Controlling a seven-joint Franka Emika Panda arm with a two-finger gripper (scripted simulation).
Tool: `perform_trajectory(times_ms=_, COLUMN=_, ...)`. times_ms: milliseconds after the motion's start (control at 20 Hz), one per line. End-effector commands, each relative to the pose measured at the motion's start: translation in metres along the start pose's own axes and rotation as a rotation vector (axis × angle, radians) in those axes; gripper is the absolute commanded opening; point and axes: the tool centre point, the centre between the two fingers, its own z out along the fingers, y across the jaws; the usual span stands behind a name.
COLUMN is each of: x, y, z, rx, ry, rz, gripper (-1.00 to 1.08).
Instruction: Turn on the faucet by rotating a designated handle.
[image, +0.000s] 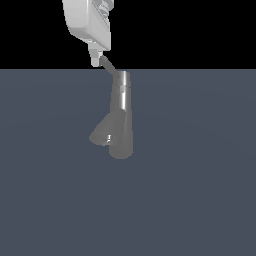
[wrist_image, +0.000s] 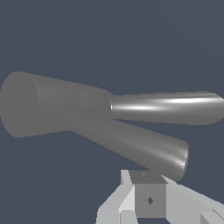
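The shiny grey faucet (image: 122, 115) stands upright on the floor in the exterior view, and its conical spout (image: 102, 135) branches off toward that view's left. From the top cap the thin handle (image: 111, 67) slants up and to that view's left. My white gripper (image: 96, 61) hangs above it with its fingertips at the handle's free end, and they look to be touching it. The fingers look pressed together, with nothing held. In the wrist view the faucet (wrist_image: 52, 105) lies across the picture. Its handle (wrist_image: 144, 148) ends just beyond my gripper (wrist_image: 150, 192).
A flat blue-grey floor (image: 200, 200) runs all around the faucet. Above its far edge the background is black. No other objects are in view.
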Motion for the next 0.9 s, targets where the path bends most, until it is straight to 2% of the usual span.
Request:
perform_trajectory(times_ms=0, x=0.006, y=0.001, z=0.0, rx=0.0, ry=0.0, rz=0.0, gripper=-1.0)
perform_trajectory(times_ms=650, x=0.093, y=0.005, z=-0.003, rx=-0.005, ry=0.001, rz=0.004, gripper=-1.0)
perform_trajectory(times_ms=700, x=0.093, y=0.005, z=-0.003, rx=-0.005, ry=0.001, rz=0.004, gripper=-1.0)
perform_trajectory(times_ms=750, x=0.068, y=0.005, z=-0.004, rx=-0.002, ry=-0.001, rz=-0.031, gripper=-1.0)
perform_trajectory(times_ms=850, x=0.076, y=0.0, z=-0.002, rx=-0.002, ry=0.0, rz=-0.028, gripper=-1.0)
